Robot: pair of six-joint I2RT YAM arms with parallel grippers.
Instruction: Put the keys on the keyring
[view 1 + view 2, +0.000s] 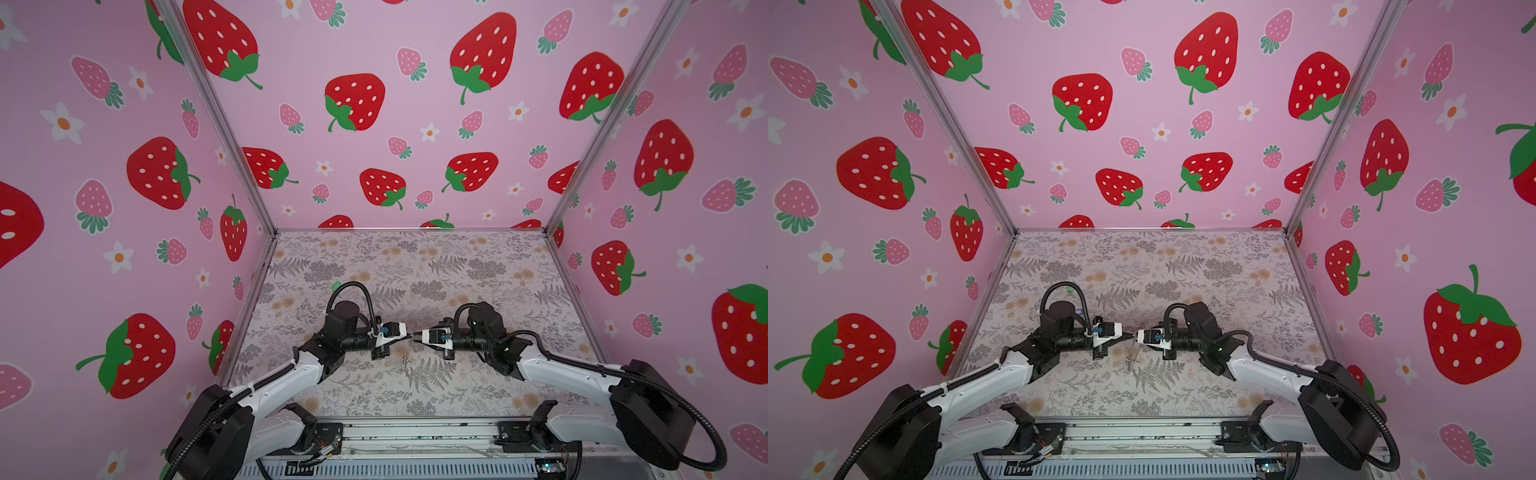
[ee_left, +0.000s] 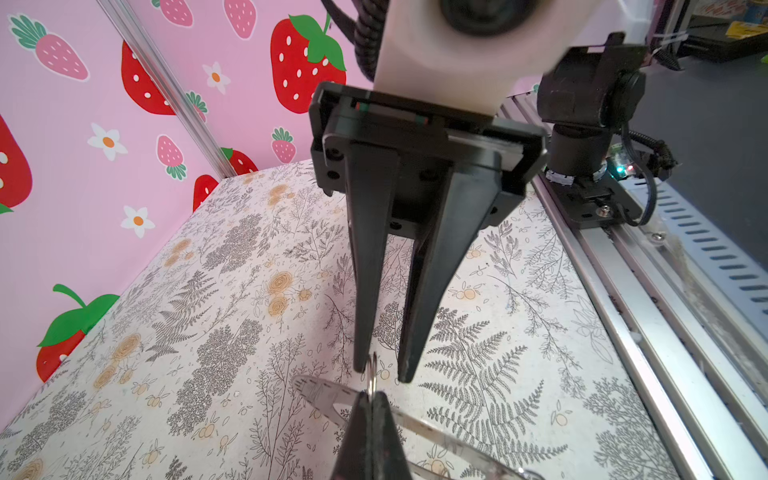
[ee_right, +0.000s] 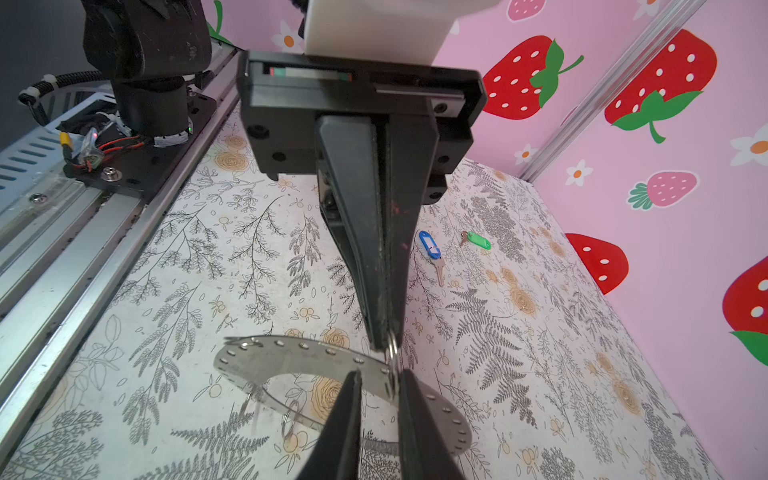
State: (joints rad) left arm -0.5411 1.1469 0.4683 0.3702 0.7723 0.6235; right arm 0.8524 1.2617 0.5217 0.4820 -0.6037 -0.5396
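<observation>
Left claw (image 3: 384,340) is clamped tight on the keyring (image 3: 266,357); right claw (image 2: 384,371), part open, straddles its band. Blue key (image 3: 432,255) and green key (image 3: 476,240) lie well apart on the table (image 3: 540,374).

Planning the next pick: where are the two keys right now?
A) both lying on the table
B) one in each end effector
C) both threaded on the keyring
A: the blue key and the green key lie on the table, well apart from the keyring.
</observation>
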